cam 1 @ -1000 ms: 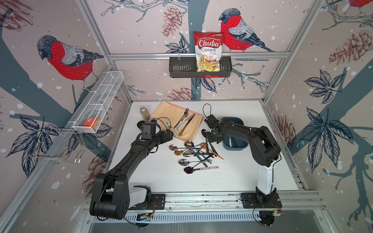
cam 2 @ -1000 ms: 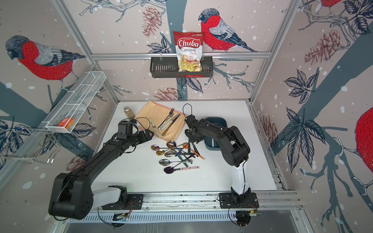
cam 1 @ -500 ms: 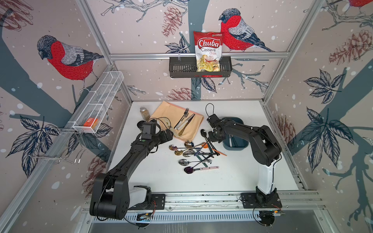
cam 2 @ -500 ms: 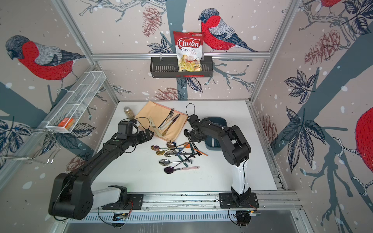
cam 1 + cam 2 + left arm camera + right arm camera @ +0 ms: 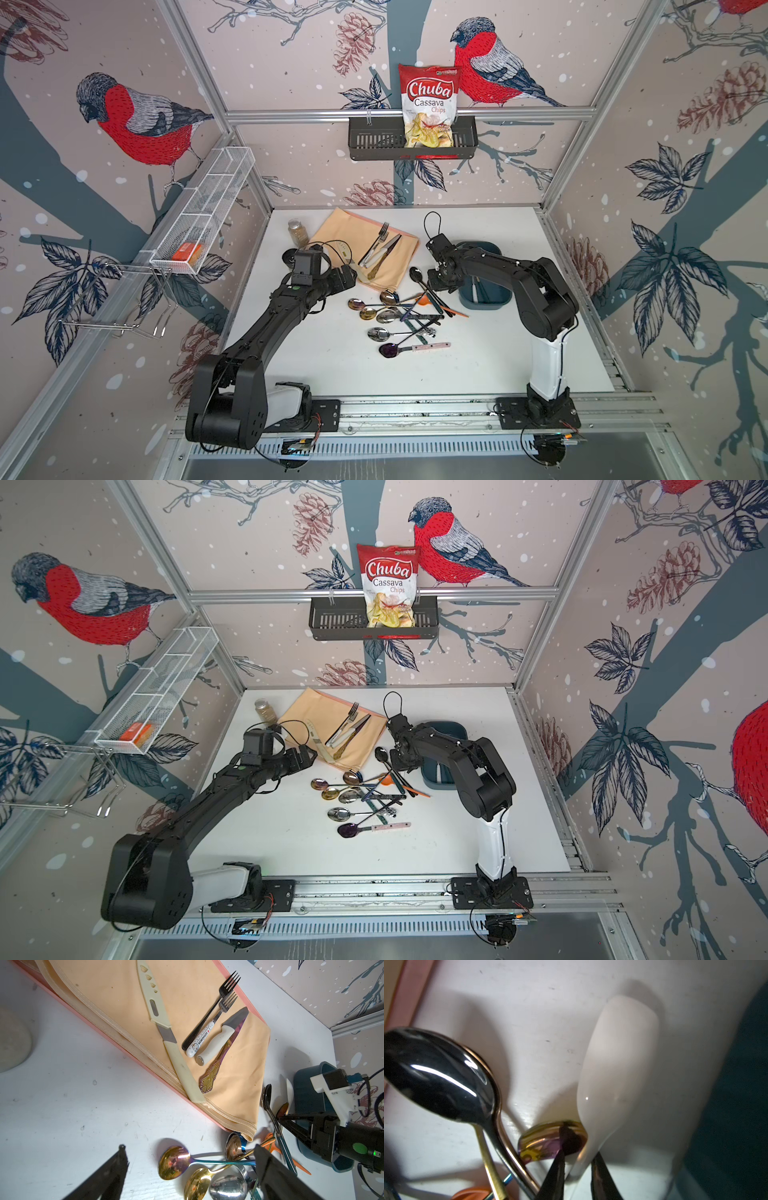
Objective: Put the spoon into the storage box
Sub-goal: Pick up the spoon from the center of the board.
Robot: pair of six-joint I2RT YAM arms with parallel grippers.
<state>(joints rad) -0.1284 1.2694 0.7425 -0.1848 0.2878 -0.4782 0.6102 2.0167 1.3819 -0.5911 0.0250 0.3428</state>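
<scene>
The right tool (image 5: 579, 1159) is down at the desk (image 5: 332, 365), just beside the long wall of the storage box (image 5: 486, 306) that faces the heap of spoons (image 5: 390, 313). Its two dark fingers (image 5: 556, 1176) stand on either side of the narrow neck of the white spoon (image 5: 616, 1064) and very close to it. Whether they press on it or only flank it cannot be told.

The white spoon is outside the box, at desk level alongside that wall, with its bowl pointing away from the tool. One fingertip overlaps the rim of a rainbow-tinted spoon bowl (image 5: 546, 1142). A black spoon (image 5: 436, 1076) lies a little farther from the box.

In both top views the right arm covers part of the teal box.

The left tool (image 5: 190, 1147) is spread wide and grasps nothing. It hangs above the side of the heap away from the box, well apart from the box itself. Beyond the black spoon, farther again from the box, a peach cloth (image 5: 361, 245) carries two forks (image 5: 224, 997) and three knives (image 5: 216, 1041).
</scene>
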